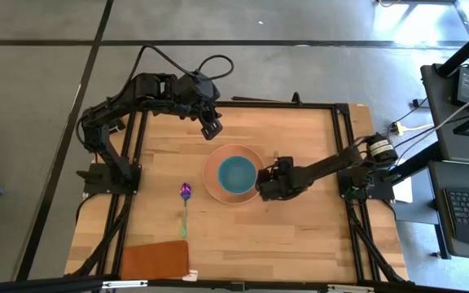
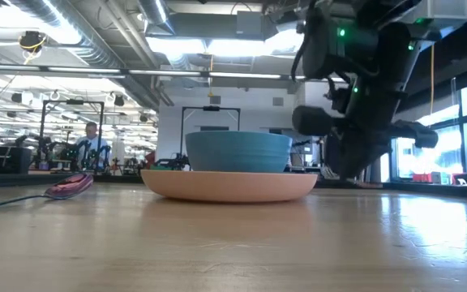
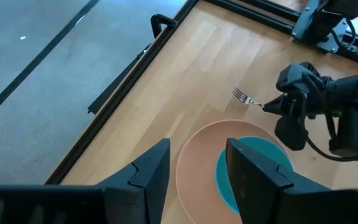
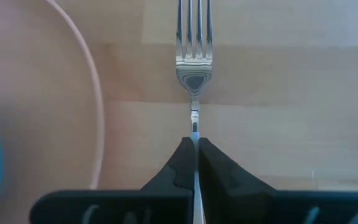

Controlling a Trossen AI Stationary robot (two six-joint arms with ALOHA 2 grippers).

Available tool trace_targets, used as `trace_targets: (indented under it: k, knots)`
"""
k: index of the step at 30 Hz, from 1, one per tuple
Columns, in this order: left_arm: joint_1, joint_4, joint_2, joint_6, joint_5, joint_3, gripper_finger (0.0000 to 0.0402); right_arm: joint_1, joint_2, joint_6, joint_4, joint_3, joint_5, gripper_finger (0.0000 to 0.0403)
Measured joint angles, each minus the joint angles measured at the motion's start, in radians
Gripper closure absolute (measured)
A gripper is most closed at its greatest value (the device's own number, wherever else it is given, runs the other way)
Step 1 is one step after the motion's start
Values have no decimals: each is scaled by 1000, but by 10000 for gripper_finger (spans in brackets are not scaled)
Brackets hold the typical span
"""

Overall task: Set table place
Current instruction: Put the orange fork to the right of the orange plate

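Steel tines of the fork poke out past the right pincer, which is pinched tight on the fork's thin neck just beside the salmon plate, on the side away from the spoon. That is a skinny bit of metal to hold, so I'd worry the fork could twist or slide between the pads as it goes down, landing crooked or riding up onto the plate rim. The pincer is also very near that rim; a nudge could shove the plate, and the teal bowl sitting in it, across the wooden desk. The left pincer hangs above the plate's far side with its fingers set apart and nothing between them, so it could clip the bowl if it dropped.
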Motion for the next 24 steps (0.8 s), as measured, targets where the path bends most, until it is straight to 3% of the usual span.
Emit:
trace_targets:
  k: [9, 18, 24]
  knots:
    - [0, 0, 0, -1, 0, 0, 253, 0, 78, 6, 24, 0, -50, 396]
    - [0, 0, 0, -1, 0, 0, 253, 0, 80, 0, 33, 0, -54, 371]
    - [0, 0, 0, -1, 0, 0, 253, -34, 74, -131, 34, 3, -135, 353]
